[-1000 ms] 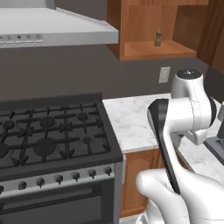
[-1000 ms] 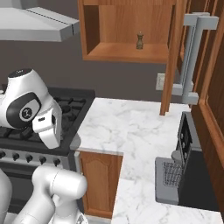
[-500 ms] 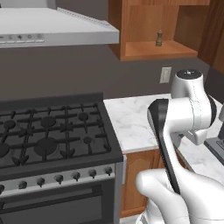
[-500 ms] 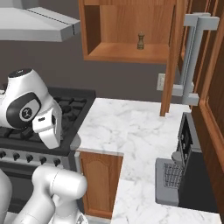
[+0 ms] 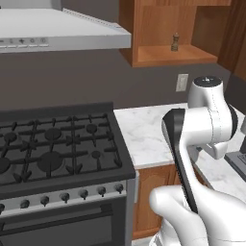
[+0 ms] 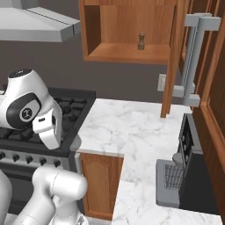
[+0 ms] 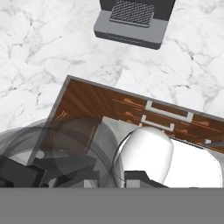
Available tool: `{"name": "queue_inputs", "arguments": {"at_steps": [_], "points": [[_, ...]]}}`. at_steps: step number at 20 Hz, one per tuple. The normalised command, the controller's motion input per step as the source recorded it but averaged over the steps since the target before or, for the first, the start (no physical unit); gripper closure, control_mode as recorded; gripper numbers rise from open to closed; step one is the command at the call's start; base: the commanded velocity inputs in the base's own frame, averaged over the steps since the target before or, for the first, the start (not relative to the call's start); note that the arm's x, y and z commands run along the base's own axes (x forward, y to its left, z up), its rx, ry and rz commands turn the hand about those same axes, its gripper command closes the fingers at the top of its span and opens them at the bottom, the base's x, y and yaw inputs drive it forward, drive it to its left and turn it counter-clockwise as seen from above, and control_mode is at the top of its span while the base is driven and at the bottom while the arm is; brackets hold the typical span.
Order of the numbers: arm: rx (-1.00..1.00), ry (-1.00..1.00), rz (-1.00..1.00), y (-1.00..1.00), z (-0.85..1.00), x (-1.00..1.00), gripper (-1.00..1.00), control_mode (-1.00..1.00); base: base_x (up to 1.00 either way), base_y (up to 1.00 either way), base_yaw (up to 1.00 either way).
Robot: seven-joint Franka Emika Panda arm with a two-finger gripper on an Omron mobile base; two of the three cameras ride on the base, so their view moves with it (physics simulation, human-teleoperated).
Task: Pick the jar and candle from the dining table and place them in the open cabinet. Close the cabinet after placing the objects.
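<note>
With the gripper (image 7: 78,175) clamped narrow on what looks like the jar (image 7: 61,148), lower left in the hand view, carry it level to the open cabinet (image 5: 163,54), upper right, clear of the 1 pepper mill (image 5: 175,42).

Grey translucent jar (image 7: 65,153) in the closed tool (image 7: 83,177), above marble counter (image 7: 52,48).

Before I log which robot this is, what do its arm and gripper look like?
The arm is glossy white, built of rounded, bulbous segments with dark grey-black joint bands and a black cap on one joint. In the right base view a round dark disc bears a small white mark. The gripper has small dark finger tips.
</note>
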Motion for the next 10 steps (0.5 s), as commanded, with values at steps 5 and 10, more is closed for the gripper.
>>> {"name": "queue_inputs", "arguments": {"at_steps": [5, 10], "points": [[0.0, 0.0, 0.0, 0.0, 0.0, 0.0, 1.0, 1.0, 0.45, -0.09, 0.0], [0.0, 0.0, 0.0, 0.0, 0.0, 0.0, 1.0, 1.0, 0.45, -0.05, 0.0]]}}
